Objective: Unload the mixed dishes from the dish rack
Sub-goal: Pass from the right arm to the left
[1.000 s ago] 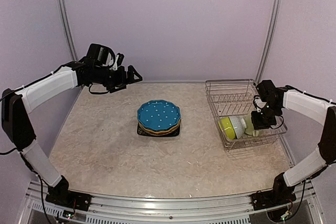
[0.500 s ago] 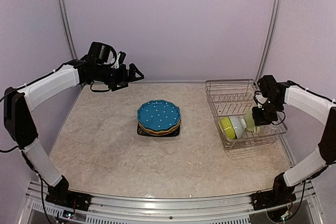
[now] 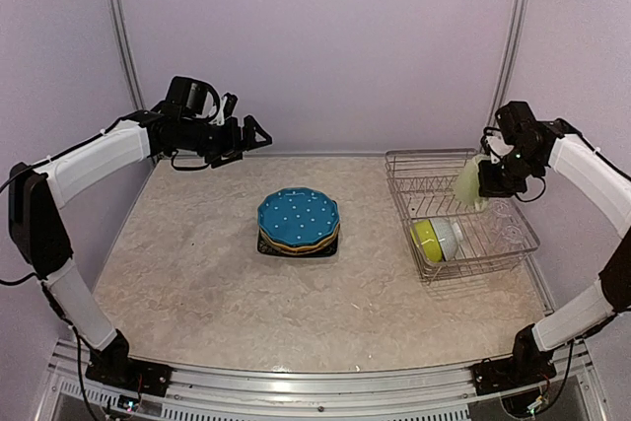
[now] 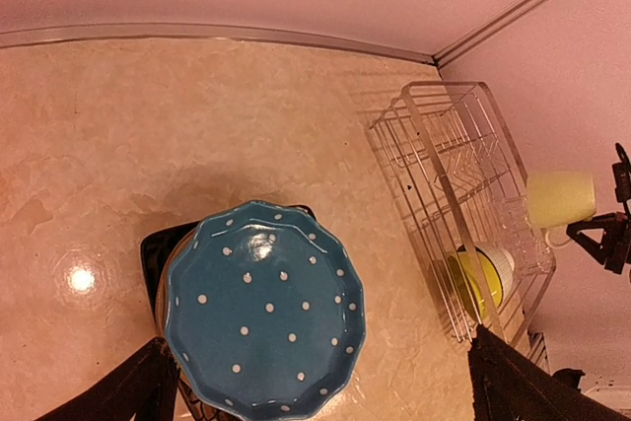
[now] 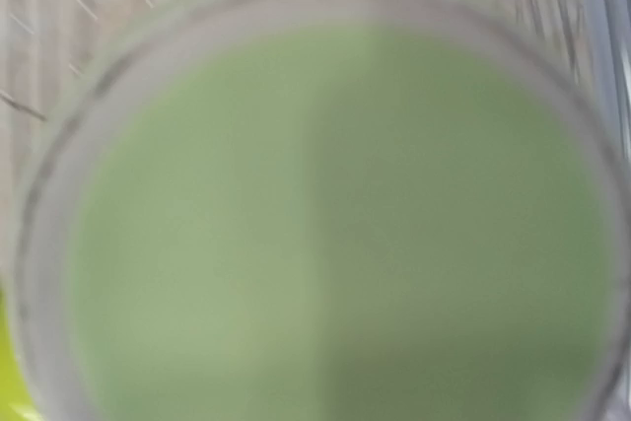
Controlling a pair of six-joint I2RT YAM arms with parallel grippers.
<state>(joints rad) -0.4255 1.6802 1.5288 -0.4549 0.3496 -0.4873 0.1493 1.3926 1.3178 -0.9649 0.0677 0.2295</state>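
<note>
Right hand [image 3: 488, 176] clamped on pale green mug [image 3: 467, 183], held above dish rack [image 3: 430, 154] at right edge of desk [image 3: 197, 273]. Left hand [image 3: 252, 134] wide open, empty, over far-left corner.

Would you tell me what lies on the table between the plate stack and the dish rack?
Nothing; the top external view shows bare table between the plate stack and the dish rack.

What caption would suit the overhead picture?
Right gripper holds a green mug aloft by the dish rack; stacked plates sit mid-table.
</note>
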